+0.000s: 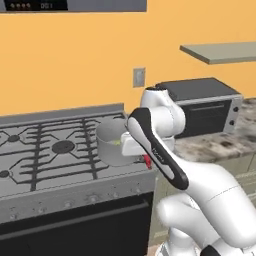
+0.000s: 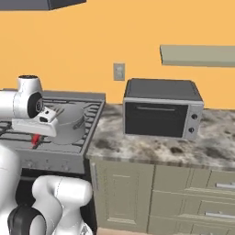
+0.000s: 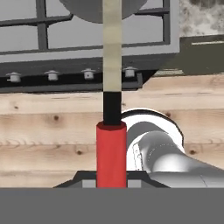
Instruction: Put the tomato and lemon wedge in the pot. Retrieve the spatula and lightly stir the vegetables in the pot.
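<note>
Clamped on the red handle of the spatula, the gripper holds the tool along its own axis — in the hand view the handle rises from between the fingers at 6 o'clock, passes into a short black neck and then a pale flat shaft that runs straight up to 12 o'clock, where it crosses the rounded grey side of the pot.

From the left base view the pot stands on the stove, on the grate nearest the stove's right front corner, and the hand sits tight against the pot's wall at about 3 o'clock. A small yellow-green speck just inside the rim there looks like the lemon wedge, though it is too small to be sure. A bit of the red handle pokes out below the hand at roughly 5 o'clock from the pot.

In the right base view the hand lies across the pot from 9 o'clock, with the red handle end showing low at 7 o'clock. The tomato cannot be made out.

At 3 o'clock of the stove, a toaster oven sits on the speckled surface — well apart from the pot.
</note>
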